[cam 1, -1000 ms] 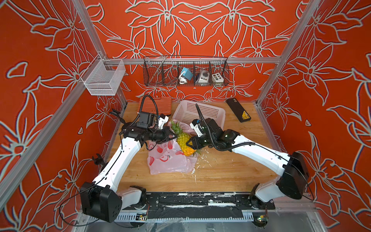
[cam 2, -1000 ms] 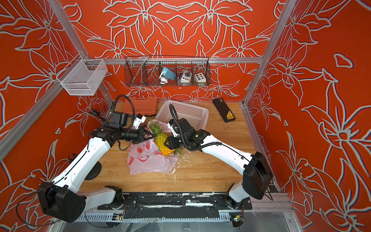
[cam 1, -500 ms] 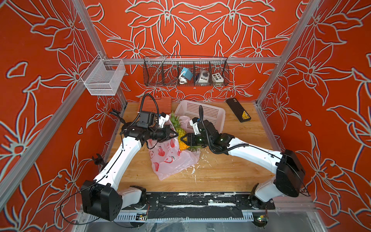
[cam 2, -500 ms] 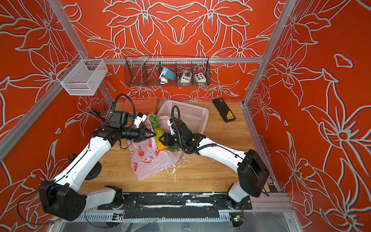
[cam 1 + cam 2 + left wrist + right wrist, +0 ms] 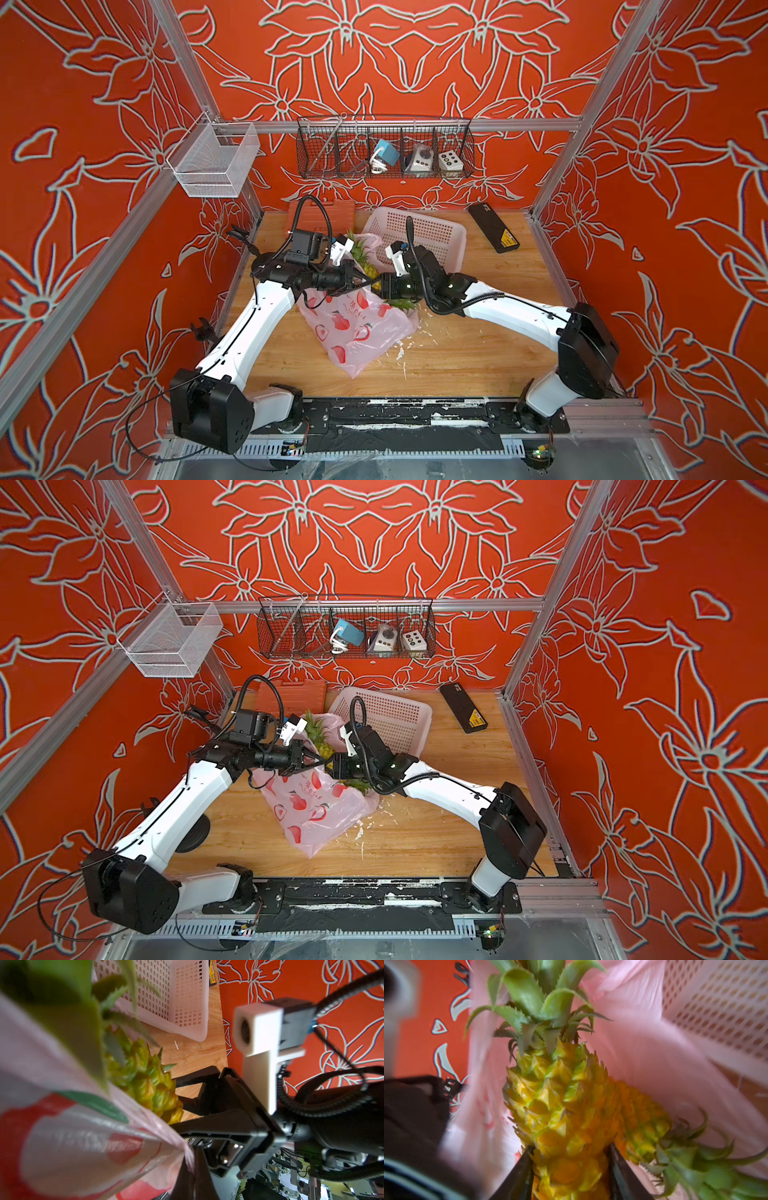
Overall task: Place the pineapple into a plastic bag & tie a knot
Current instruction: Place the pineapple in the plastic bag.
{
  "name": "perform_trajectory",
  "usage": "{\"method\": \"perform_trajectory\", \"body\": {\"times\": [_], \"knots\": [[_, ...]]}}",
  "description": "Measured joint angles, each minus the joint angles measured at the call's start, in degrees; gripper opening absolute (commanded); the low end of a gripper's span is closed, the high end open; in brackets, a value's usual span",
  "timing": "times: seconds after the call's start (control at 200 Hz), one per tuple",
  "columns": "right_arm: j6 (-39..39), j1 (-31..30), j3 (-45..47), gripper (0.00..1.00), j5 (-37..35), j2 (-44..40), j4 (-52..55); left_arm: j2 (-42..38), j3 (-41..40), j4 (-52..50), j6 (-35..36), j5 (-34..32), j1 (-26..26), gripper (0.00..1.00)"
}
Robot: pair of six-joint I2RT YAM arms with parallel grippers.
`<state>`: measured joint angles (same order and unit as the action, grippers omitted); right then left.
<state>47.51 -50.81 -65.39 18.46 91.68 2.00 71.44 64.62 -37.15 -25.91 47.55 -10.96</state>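
Note:
The pale-pink plastic bag (image 5: 357, 328) with red peach prints lies on the wooden table, its mouth lifted toward the back. My left gripper (image 5: 365, 282) is shut on the bag's upper edge (image 5: 188, 1152), pulling it taut. My right gripper (image 5: 570, 1149) holds the yellow body of the pineapple (image 5: 560, 1095), crown pointing away, right at the bag's mouth with pink film around it. In both top views the two grippers meet tip to tip above the bag (image 5: 311, 808). A second pineapple (image 5: 645, 1126) lies beside the held one. No knot shows in any view.
A white perforated basket (image 5: 419, 237) stands just behind the grippers. An orange case (image 5: 322, 210) and a flat black device (image 5: 494, 228) lie at the back. White scraps (image 5: 401, 353) litter the table. A wire rack (image 5: 384, 149) and a mesh bin (image 5: 212, 162) hang on the walls.
My right gripper has carried the pineapple leftward to the bag's mouth. The left gripper has kept hold of the bag's edge, and the bag has stretched toward the front.

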Motion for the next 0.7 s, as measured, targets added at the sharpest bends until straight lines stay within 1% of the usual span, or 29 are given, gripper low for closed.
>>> {"method": "perform_trajectory", "body": {"times": [0.07, 0.155, 0.29, 0.395, 0.415, 0.48, 0.51, 0.535, 0.56, 0.58, 0.6, 0.65, 0.701], "knots": [[1.33, 0.04, 3.41, 0.00, 3.21, -0.87, -1.33, -0.87, 0.00, 0.28, -0.68, -1.22, -0.26, 0.00], [1.53, 0.11, 4.09, 0.00, 7.02, -2.03, -0.68, -1.97, -0.02, 1.01, -1.46, -2.05, -0.39, 0.00], [-0.74, -0.61, 2.14, 0.00, 12.85, -1.55, 3.61, -2.19, -0.83, 3.02, -2.97, -2.62, -0.39, 0.00], [-3.80, -1.60, -0.79, 0.00, 16.17, 1.31, 7.78, -1.79, -1.92, 2.86, -3.76, -4.07, -0.39, 0.00], [-4.50, -1.68, -1.05, 0.07, 16.74, 1.92, 8.26, -1.73, -1.99, 2.62, -3.76, -4.48, -0.39, 0.00], [-6.51, -1.81, -1.18, 0.40, 17.64, 3.28, 10.12, -1.68, -2.05, 1.38, -3.63, -6.47, -0.42, 0.00], [-7.56, -1.81, -1.18, 0.53, 17.68, 3.54, 11.56, -1.68, -1.84, 0.26, -3.43, -7.63, -0.42, 0.00], [-8.24, -1.79, -1.18, 0.63, 17.68, 3.56, 12.61, -1.62, -1.55, -0.76, -3.15, -8.44, -0.42, 0.04], [-8.92, -1.79, -1.18, 0.68, 17.70, 3.54, 13.57, -1.49, -1.11, -1.97, -2.71, -9.42, -0.42, 0.13], [-10.01, -1.77, -1.18, 0.70, 17.79, 3.37, 14.10, -1.38, -0.72, -2.86, -2.51, -10.16, -0.42, 0.23], [-10.16, -1.77, -1.18, 0.72, 17.66, 3.08, 14.62, -1.29, -0.28, -3.78, -1.73, -11.02, -0.42, 0.29], [-12.17, -1.75, -1.18, 0.76, 17.59, 2.21, 16.26, -1.18, 1.07, -6.12, -1.49, -13.60, -0.48, 0.41], [-13.18, -1.44, -1.18, 0.77, 17.09, 0.52, 18.10, -1.27, 2.58, -8.50, 0.07, -16.26, -0.46, 0.51]]}}
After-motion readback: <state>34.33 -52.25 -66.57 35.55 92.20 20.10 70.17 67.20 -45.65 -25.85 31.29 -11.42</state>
